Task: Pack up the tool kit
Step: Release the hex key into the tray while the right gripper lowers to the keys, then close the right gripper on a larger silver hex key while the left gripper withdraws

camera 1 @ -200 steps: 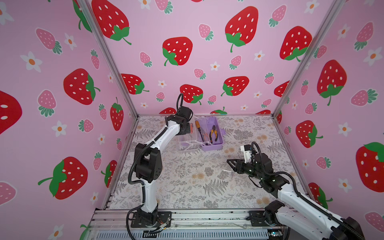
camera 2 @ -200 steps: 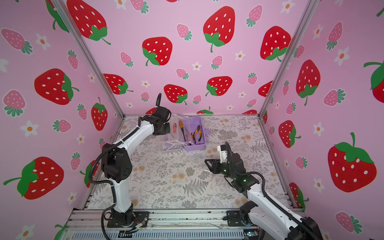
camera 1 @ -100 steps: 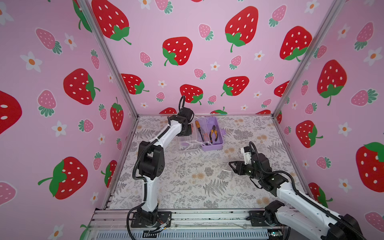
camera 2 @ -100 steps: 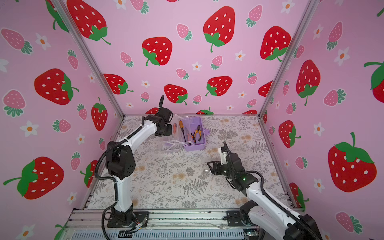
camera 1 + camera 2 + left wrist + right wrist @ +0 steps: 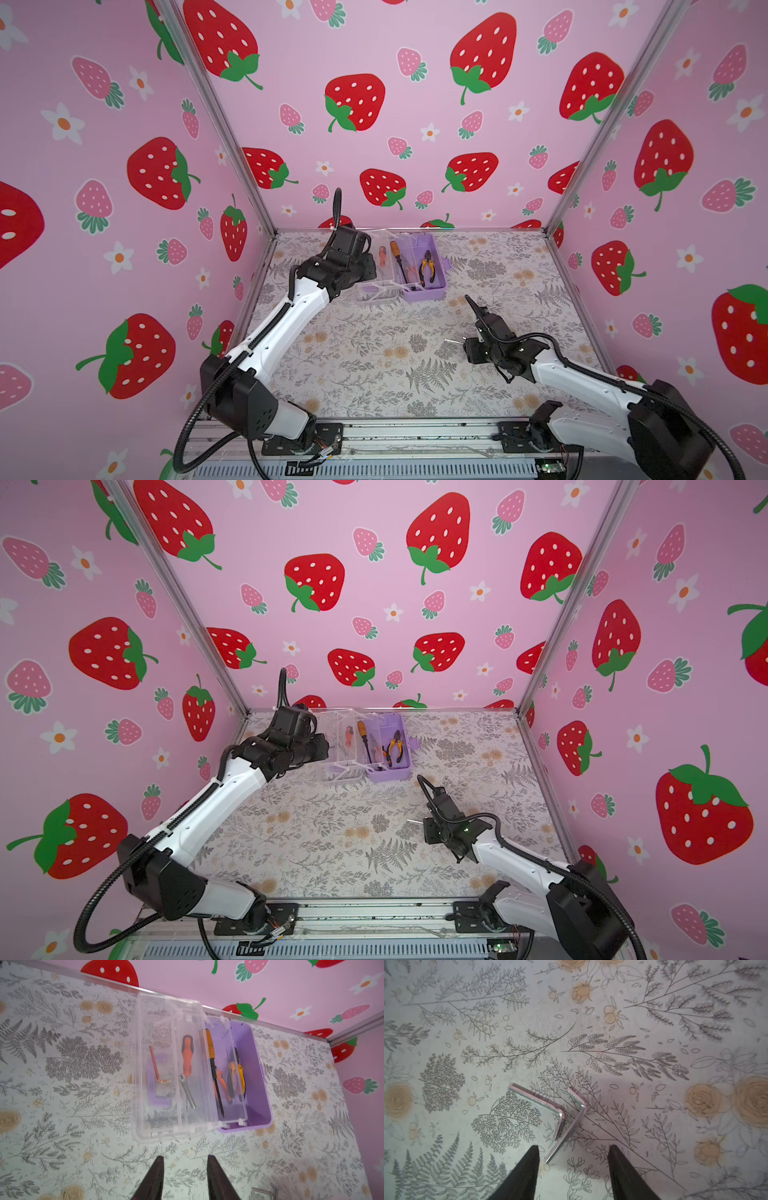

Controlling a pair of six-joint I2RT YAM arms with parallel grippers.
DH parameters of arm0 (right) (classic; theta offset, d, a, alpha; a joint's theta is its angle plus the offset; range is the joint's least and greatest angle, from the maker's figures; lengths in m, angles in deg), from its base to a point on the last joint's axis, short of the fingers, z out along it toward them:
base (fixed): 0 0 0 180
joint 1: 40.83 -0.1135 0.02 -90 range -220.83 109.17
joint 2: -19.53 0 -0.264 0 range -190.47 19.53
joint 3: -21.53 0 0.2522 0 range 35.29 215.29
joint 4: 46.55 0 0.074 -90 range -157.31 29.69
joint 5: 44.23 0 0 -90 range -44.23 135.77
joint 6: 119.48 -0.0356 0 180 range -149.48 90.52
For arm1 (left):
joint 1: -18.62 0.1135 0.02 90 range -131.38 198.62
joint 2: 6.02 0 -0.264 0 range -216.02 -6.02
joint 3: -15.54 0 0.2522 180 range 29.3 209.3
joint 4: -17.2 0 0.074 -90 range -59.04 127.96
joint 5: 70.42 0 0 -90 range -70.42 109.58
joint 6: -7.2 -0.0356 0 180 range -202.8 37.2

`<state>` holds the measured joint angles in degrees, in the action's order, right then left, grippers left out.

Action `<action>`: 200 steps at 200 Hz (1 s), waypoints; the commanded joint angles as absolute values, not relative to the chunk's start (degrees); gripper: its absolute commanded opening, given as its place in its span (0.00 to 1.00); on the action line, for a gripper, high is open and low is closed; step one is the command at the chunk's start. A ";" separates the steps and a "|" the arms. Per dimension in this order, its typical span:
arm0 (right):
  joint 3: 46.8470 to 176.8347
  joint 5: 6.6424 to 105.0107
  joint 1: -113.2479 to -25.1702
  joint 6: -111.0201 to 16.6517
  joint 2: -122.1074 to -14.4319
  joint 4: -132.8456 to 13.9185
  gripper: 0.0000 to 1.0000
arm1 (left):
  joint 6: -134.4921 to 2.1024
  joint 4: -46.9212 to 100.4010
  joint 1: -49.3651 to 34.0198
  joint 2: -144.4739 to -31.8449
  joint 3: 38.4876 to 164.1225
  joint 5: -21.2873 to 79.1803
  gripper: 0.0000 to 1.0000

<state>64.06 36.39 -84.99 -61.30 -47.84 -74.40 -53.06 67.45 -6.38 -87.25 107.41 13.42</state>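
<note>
Left wrist view: the left gripper, clamped shut a second ago, now has its jaws moderately apart with nothing between them, just short of the open tool box. Ahead, a copper-tinted hex key lies in the clear outer section; whether that is lid or tray I cannot tell. Next come the small orange screwdriver, then the long screwdriver and the pliers in the lilac tub. That reads as a key just let go: one more piece packed.

In a top view the box sits at 12 o'clock of the table, the left arm at its 9 o'clock. At the box's 5 o'clock, well apart, two silver hex keys lie nested on the table. The right gripper hangs over them, jaws wider than a second ago and empty, one key's long leg pointing into the gap. These two probably remain to pack.
</note>
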 commanded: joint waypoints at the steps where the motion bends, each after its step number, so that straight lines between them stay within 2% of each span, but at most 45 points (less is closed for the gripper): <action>1: 67.08 28.55 -87.79 -60.22 -51.72 -76.95 0.56 | -51.23 66.89 -6.69 -84.71 101.48 15.96 0.38; 27: 67.94 27.09 -88.19 -61.66 -54.88 -76.26 0.52 | -50.66 67.60 -6.65 -80.84 95.40 17.23 0.37; 55: 68.44 27.58 -88.18 -62.96 -55.37 -74.43 0.39 | -49.88 66.33 -6.69 -78.25 90.18 18.66 0.37; 84: 68.78 27.74 -88.09 -63.74 -55.63 -74.46 0.39 | -49.71 59.97 -6.76 -76.34 85.49 24.57 0.37; 99: 68.77 27.02 -88.11 -64.09 -55.62 -74.84 0.34 | -49.45 58.48 -6.78 -76.32 84.81 26.24 0.37; 136: 66.68 25.81 -87.91 -65.84 -53.58 -75.64 0.35 | -48.17 56.19 -7.32 -78.16 84.32 28.56 0.36; 179: 65.58 30.09 -85.95 -66.66 -53.19 -72.40 0.38 | -47.56 53.95 -9.33 -80.46 82.81 28.43 0.36; 200: 66.06 30.05 -85.58 -66.92 -54.74 -72.02 0.34 | -47.48 53.46 -9.82 -82.07 82.93 29.47 0.36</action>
